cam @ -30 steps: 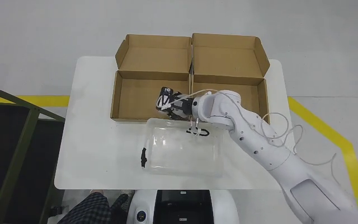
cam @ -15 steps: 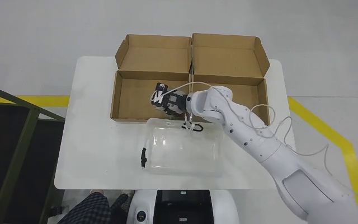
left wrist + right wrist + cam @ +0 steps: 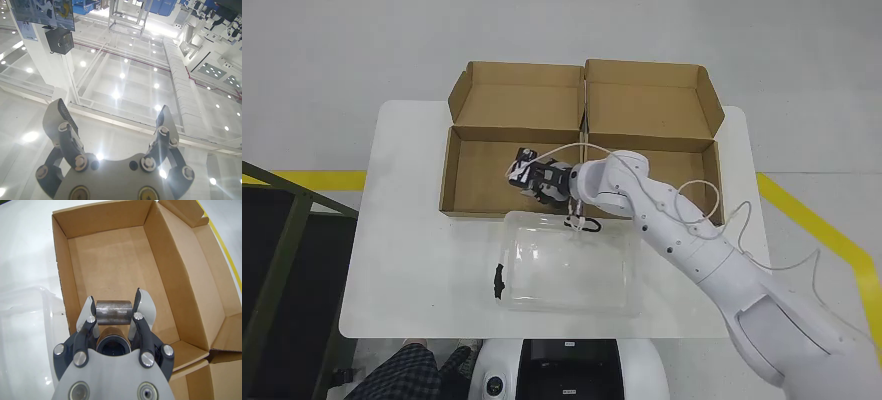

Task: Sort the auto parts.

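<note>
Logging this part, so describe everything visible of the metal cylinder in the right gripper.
The metal cylinder is short, dull grey and steel-like, with dark smudges. It lies crosswise between the pads of the right gripper, one flat end against each, above the floor of the open cardboard box. Its ends are covered, so hollow or solid is unclear.

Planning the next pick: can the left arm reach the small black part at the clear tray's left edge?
Probably yes, once turned down: the left gripper faces the ceiling, open and empty. The black part lies uncovered, and the right gripper holds a metal cylinder over the cardboard box, away from it.
</note>
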Available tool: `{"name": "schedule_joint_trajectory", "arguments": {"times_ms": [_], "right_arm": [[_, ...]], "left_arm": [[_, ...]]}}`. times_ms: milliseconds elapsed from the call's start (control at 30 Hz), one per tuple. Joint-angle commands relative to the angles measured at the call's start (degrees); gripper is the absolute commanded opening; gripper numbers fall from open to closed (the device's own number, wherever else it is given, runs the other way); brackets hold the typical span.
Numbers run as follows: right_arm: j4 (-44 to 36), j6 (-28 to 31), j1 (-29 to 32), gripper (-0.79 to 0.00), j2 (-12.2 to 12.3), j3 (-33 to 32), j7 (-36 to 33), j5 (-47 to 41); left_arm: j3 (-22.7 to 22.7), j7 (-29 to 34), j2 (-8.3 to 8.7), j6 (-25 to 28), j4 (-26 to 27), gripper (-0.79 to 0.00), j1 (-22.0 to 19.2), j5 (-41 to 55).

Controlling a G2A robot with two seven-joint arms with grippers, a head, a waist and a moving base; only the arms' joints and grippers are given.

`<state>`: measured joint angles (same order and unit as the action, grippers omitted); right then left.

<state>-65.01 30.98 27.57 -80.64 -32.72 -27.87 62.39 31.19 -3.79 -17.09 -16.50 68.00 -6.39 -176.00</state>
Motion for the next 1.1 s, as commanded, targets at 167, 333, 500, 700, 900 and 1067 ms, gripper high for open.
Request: {"name": "schedule_joint_trajectory", "arguments": {"times_ms": [167, 333, 500, 700, 900, 1067], "right_arm": [[1.7, -0.1, -0.3, -0.600, -1.0, 0.4, -0.9, 0.3], [2.6, 0.1, -0.7, -0.514, -1.7, 0.3, -1.6, 0.3], [3.2, 0.5, -0.9, -0.422, -2.1, -0.1, -2.0, 0.4], [3.5, 1.4, -0.6, -0.320, -2.2, -1.3, -1.3, -0.2], [-1.2, 2.6, 1.0, -0.280, -1.2, -4.4, 1.0, 0.8], [-11.8, 3.2, 6.0, -0.259, 1.4, -9.8, 1.3, 3.9]], "left_arm": [[0.0, 0.0, 0.00, 0.0, 0.0, 0.000, 0.0, 0.0], [0.0, 0.0, 0.00, 0.0, 0.0, 0.000, 0.0, 0.0], [0.0, 0.0, 0.00, 0.0, 0.0, 0.000, 0.0, 0.0], [0.0, 0.0, 0.00, 0.0, 0.0, 0.000, 0.0, 0.0], [0.0, 0.0, 0.00, 0.0, 0.0, 0.000, 0.0, 0.0], [0.0, 0.0, 0.00, 0.0, 0.0, 0.000, 0.0, 0.0]]}}
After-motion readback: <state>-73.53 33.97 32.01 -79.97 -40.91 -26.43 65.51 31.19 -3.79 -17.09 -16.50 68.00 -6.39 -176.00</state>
